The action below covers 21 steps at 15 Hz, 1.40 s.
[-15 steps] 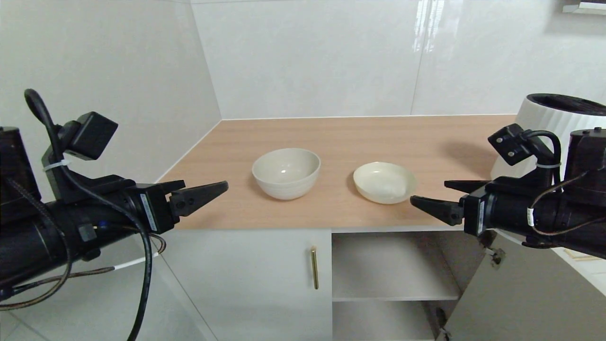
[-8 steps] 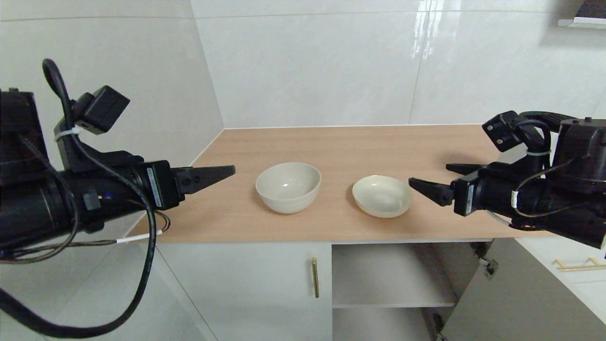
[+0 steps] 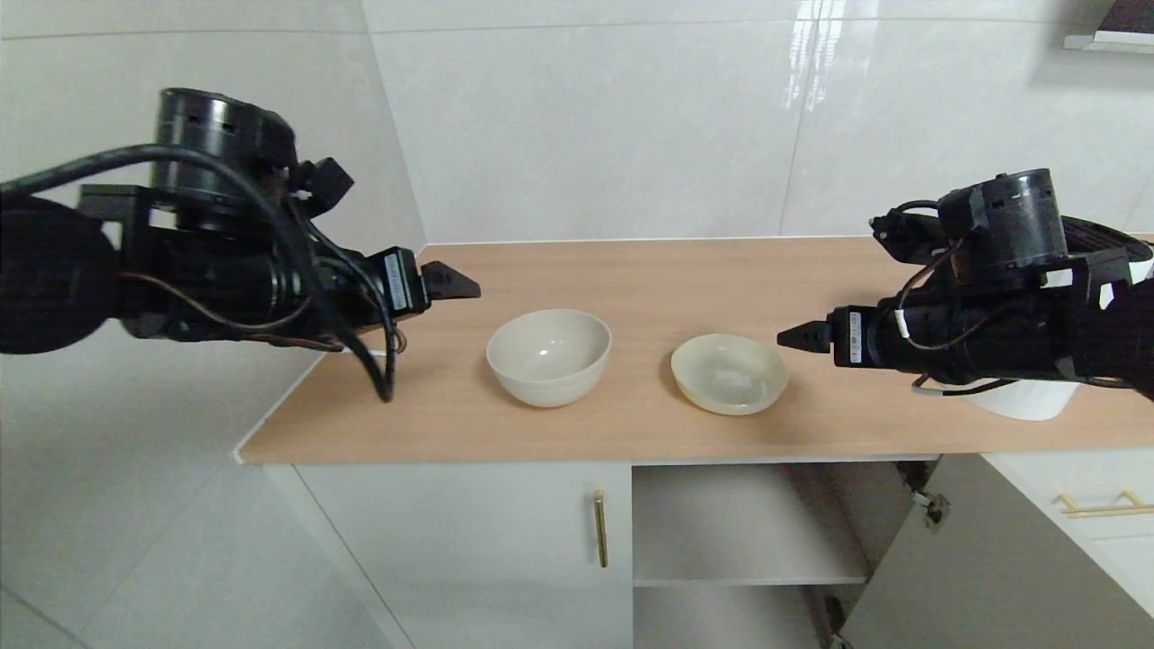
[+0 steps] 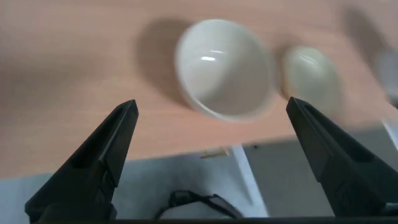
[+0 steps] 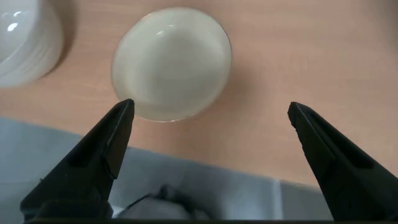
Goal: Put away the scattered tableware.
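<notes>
Two cream bowls sit on the wooden counter (image 3: 649, 270): a deep bowl (image 3: 548, 356) (image 4: 225, 67) on the left and a shallower bowl (image 3: 729, 372) (image 5: 171, 62) (image 4: 312, 73) to its right. My left gripper (image 3: 460, 284) (image 4: 211, 124) hovers open above the counter, left of the deep bowl. To the right of the shallow bowl, my right gripper (image 3: 793, 338) (image 5: 210, 124) stands open at about rim height. Neither holds anything.
Under the counter a cabinet door (image 3: 983, 559) stands open, showing a white shelf (image 3: 739, 532); the door to its left (image 3: 469, 550) is closed, with a gold handle (image 3: 599, 529). A white ribbed container (image 3: 1028, 401) sits behind my right arm. Tiled walls close the back and left.
The head camera tilted up first. Both arms moved and rolled, bringing the grippers over the counter toward the bowls. The bowls have not moved.
</notes>
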Motion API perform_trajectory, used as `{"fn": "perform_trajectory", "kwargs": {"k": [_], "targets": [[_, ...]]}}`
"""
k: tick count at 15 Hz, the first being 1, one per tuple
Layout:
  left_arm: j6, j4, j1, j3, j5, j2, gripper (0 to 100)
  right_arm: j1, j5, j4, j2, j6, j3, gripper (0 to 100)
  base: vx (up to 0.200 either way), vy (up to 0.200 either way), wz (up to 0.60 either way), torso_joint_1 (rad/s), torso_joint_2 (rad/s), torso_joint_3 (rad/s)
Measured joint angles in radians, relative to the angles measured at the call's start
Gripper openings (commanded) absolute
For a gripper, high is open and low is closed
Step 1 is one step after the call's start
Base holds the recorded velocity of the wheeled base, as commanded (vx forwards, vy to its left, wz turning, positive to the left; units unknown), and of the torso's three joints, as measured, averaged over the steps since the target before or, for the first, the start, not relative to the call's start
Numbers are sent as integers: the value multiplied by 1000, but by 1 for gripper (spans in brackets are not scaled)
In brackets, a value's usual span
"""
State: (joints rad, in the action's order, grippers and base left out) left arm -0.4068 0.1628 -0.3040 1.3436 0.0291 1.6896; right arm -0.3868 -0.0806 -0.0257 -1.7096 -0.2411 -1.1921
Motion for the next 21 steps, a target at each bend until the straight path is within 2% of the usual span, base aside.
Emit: {"fn": "perform_trajectory", "kwargs": {"k": [1,2,6,12,13,15,21], "targets": [[-20,5,-11,24,-45,47,100,0,-2,3,-9,-4,-13,100,0,0,0,0,0,0],[-26,5,-20,37,-78,82,100,0,-4,4,-14,-4,-18,100,0,0,0,0,0,0],[-30,5,-58,78,-165,204,100,-4,-14,3,-24,-4,-23,100,0,0,0,0,0,0],[-31,3,-66,122,-173,298,100,-4,-15,3,-26,-6,-21,100,0,0,0,0,0,0],[-31,2,-66,128,-173,309,0,-4,-14,3,-26,-6,-21,100,0,0,0,0,0,0],[-32,3,-66,134,-173,326,0,-4,-15,3,-26,-6,-21,100,0,0,0,0,0,0],[-66,4,-67,128,-171,293,0,-4,-23,3,-41,-4,-27,100,0,0,0,0,0,0]]}}
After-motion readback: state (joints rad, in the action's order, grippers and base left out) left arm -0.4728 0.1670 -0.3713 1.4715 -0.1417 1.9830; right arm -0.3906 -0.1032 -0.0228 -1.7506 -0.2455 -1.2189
